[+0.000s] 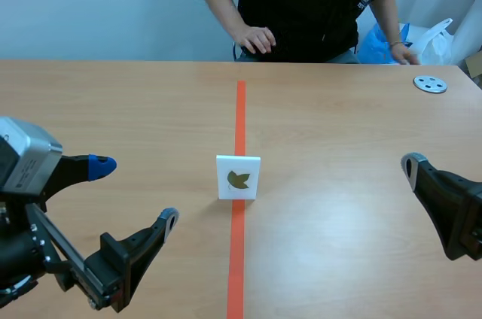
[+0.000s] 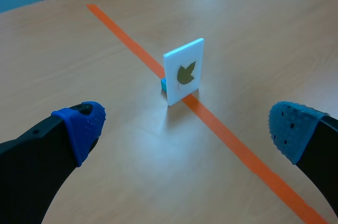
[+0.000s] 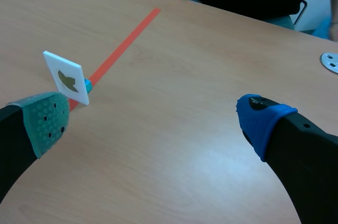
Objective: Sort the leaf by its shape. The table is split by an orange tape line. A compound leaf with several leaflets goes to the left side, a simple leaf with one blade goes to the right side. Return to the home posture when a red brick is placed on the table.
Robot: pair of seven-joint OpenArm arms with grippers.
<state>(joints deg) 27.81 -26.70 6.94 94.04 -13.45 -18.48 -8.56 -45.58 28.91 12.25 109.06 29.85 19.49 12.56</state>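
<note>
Card (image 1: 239, 177) stands upright on the tape line (image 1: 240, 101) at mid-worktop (image 1: 339, 131), propped in a small blue foot (image 2: 164, 83); the leaf print looks like one lobed blade. Left tool (image 2: 185, 129) and right tool (image 3: 154, 121) are both released, fingers wide, well short of it. Judged light, thin, stiff and smooth-faced, so easily tipped or slid by a nudge; best hold is likely across the two upright side edges above the foot, pads flat, gentle squeeze.
</note>
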